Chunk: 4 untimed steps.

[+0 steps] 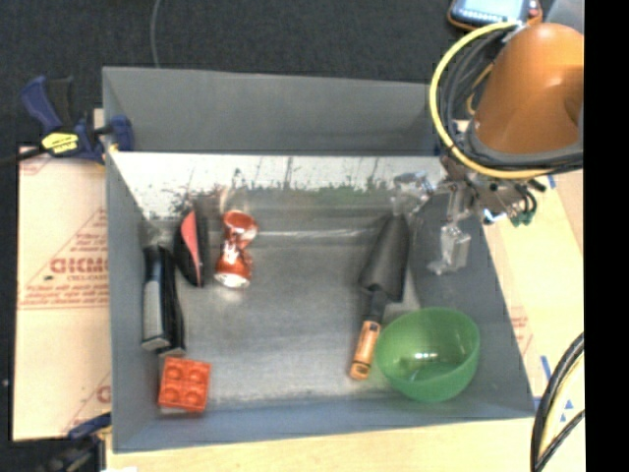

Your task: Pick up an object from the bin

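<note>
My gripper (450, 244) hangs at the bin's right side, near the back wall. It is just right of a dark trowel (385, 262) that lies lengthwise, its orange-brown handle end (363, 351) pointing to the front. A translucent green bowl (427, 354) stands upright in the front right corner, in front of the gripper and touching the trowel handle. Nothing shows in the gripper's grasp.
Toward the left lie a red and white hourglass-shaped thing (236, 250), a black and red wedge (190, 247), a long black and grey tool (157, 299) along the left wall and an orange toy brick (184, 384) in the front left corner. The arm's orange cover and cables hang over the back right corner.
</note>
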Motion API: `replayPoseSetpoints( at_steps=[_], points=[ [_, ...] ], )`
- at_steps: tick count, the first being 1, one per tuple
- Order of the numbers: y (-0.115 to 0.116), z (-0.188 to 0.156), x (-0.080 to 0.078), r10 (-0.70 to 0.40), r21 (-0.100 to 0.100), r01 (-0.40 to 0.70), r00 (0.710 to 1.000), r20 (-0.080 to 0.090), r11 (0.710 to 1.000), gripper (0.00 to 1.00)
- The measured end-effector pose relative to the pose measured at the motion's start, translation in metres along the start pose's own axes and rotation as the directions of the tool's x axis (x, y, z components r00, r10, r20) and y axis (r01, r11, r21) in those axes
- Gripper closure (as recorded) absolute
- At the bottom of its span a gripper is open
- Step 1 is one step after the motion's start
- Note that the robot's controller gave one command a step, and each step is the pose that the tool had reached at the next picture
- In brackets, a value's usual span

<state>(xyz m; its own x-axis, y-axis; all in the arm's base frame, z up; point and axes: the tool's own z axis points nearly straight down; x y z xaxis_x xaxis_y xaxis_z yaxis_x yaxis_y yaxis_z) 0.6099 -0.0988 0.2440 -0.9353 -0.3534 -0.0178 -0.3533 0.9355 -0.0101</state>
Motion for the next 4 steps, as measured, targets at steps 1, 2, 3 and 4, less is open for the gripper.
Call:
replayPoseSetpoints(
  at_steps=[1, 2, 3, 4],
  points=[
    [-0.002, 0.103, 0.004, -0.182, -0.010, 0.182, 0.983, -0.016, 0.983, 0.00],
    [-0.017, 0.045, 0.083, -0.168, 0.011, 0.167, 0.986, 0.006, 0.986, 0.00],
    [-0.015, 0.141, 0.042, -0.334, -0.005, 0.334, 0.943, -0.004, 0.943, 0.00],
    [-0.006, 0.147, 0.061, -0.352, -0.009, 0.352, 0.936, -0.002, 0.936, 0.00]
  ],
)
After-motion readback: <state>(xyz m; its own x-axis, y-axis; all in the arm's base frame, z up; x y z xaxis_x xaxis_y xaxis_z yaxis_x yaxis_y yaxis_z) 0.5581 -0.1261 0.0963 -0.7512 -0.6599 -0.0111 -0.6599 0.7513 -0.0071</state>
